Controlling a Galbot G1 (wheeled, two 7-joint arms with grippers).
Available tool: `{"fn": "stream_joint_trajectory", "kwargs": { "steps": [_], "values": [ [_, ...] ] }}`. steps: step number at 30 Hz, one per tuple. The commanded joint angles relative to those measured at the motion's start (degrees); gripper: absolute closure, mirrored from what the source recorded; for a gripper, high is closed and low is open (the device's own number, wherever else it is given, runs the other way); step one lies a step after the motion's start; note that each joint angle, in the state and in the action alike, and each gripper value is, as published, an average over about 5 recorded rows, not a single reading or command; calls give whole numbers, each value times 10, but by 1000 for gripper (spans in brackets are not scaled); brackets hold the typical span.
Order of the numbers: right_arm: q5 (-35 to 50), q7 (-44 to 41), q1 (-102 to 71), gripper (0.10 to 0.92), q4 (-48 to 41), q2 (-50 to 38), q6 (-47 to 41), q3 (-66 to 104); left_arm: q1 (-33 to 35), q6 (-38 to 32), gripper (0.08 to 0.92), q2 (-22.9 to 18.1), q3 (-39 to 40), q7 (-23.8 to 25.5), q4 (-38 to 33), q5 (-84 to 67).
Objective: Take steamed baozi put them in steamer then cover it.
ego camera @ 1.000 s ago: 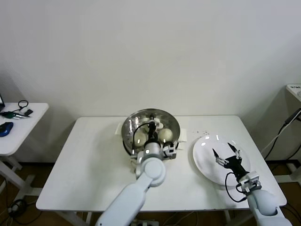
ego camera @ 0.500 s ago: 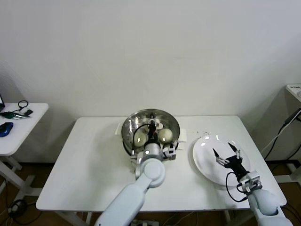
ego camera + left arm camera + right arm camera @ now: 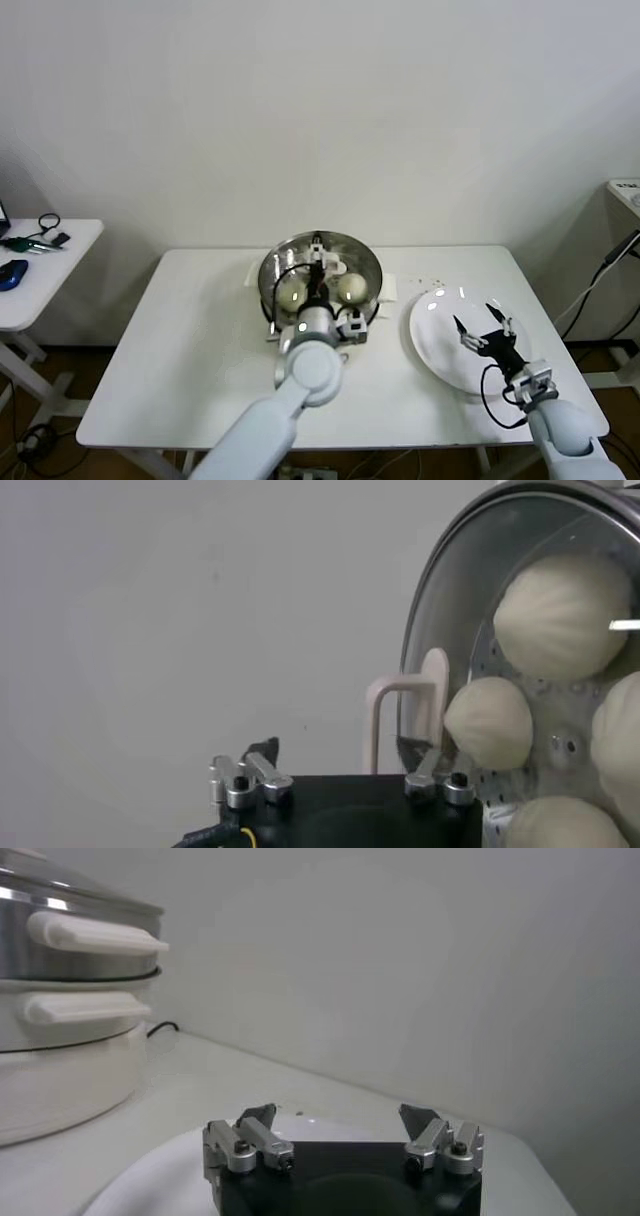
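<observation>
Head view shows the steamer [image 3: 320, 268] at the back middle of the white counter [image 3: 190, 350], a round shiny steel basket, with the clear glass cover [image 3: 345, 252] lying over it and pale round baozi [image 3: 291, 293] showing through the glass. Two buns are plain from above, one at about 8 o'clock in the basket and one at about 4 o'clock; the left arm hides the rest. Left wrist view looks through the cover [image 3: 520, 600] and shows four smooth off-white baozi [image 3: 560, 615] sitting close together on the perforated steel floor. A whitish bar handle [image 3: 405, 715] stands up from the cover's middle. The left pincer [image 3: 318, 262] hangs over the middle of the steamer; in the left wrist view it [image 3: 340, 770] is spread wide and grips nothing, one tip near the handle, the other out against the bare wall. At 3 o'clock from the steamer lies a flat white plate [image 3: 432, 335], with the right pincer [image 3: 482, 326] hovering over it. Right wrist view shows that pincer [image 3: 340, 1123] spread apart with nothing between its tips, above the plate [image 3: 150, 1173], and the steamer [image 3: 70, 938] stacked on its white pot base [image 3: 60, 1078], side handles jutting out.
</observation>
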Motion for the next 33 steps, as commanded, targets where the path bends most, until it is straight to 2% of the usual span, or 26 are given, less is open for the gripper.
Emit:
{"fn": "stream_joint_trajectory", "kwargs": {
  "steps": [1,9,15,19,22,25,29,33],
  "values": [
    [-8,2,3,203,4,2,-33,2,15,28,205,26,3,14,-84,-16],
    [1,9,3,203,10,2,-44,1,45,28,177,58,-11,13,-146,-35],
    [0,8,1,203,10,2,-40,2,91,28,177,108,-39,10,-197,-70],
    [-1,8,1,203,12,3,-37,2,124,28,177,143,-69,-17,-226,-132],
    [-2,8,0,203,14,4,-34,2,146,26,177,162,-99,-57,-249,-205],
    [-3,8,-1,203,17,5,-32,1,171,-3,177,177,-144,-119,-268,-299],
    [-4,8,-5,203,25,7,-31,1,213,-82,177,191,-214,-207,-282,-454],
    [-5,9,-10,203,33,10,-31,3,276,-203,177,172,-303,-280,-269,-587]
  ]
}}
